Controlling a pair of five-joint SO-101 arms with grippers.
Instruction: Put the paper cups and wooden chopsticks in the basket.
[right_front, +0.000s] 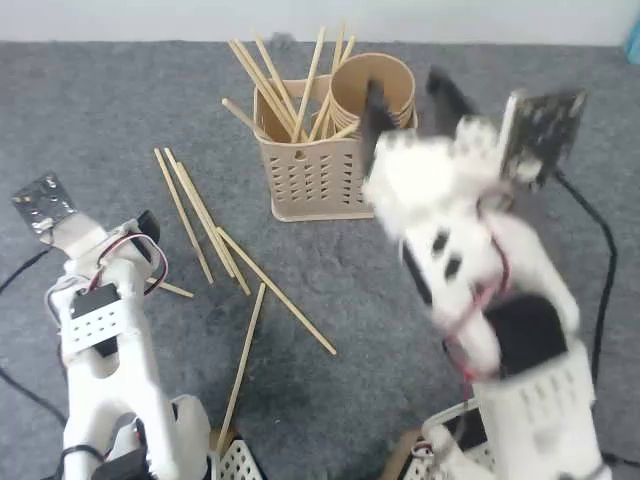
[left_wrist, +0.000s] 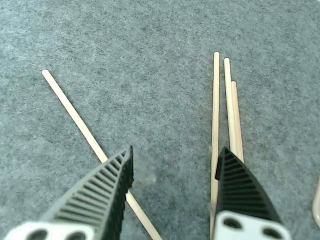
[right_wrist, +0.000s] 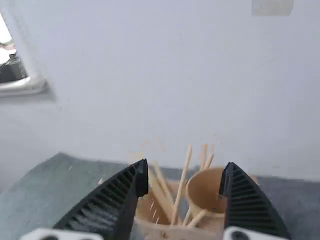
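The left arm, of white plastic with red and black wires, stands well in front of the basket (right_front: 315, 180), to its left side. The left gripper (left_wrist: 177, 150) hangs over the carpet (right_front: 120, 100) with its jaws wide apart and nothing between them. Its fingers (left_wrist: 107, 192) are black, pointed and ribbed. One thin, pale wooden chopstick (left_wrist: 75, 115) runs slanted under one finger. A group of three chopsticks (left_wrist: 230, 100) lies close together and almost parallel, and passes under the other finger.

More loose chopsticks (right_front: 275, 290) lie scattered on the carpet in front of the basket, and one (right_front: 243, 365) points back toward the arm bases. They are all straight, slim and light in colour.

The right gripper (right_front: 410, 100) is raised close to the basket, on the side of the paper cups (right_front: 372, 85). Its jaws stand apart and hold nothing.

The basket is beige plastic, square, with upright walls pierced by rows of small slots. In it stand a stack of brown paper cups and a bundle of chopsticks (right_front: 270, 90) that lean outward in several directions.

The carpet is grey and fuzzy, like felt. Behind the basket rises a plain white wall (right_wrist: 175, 75).
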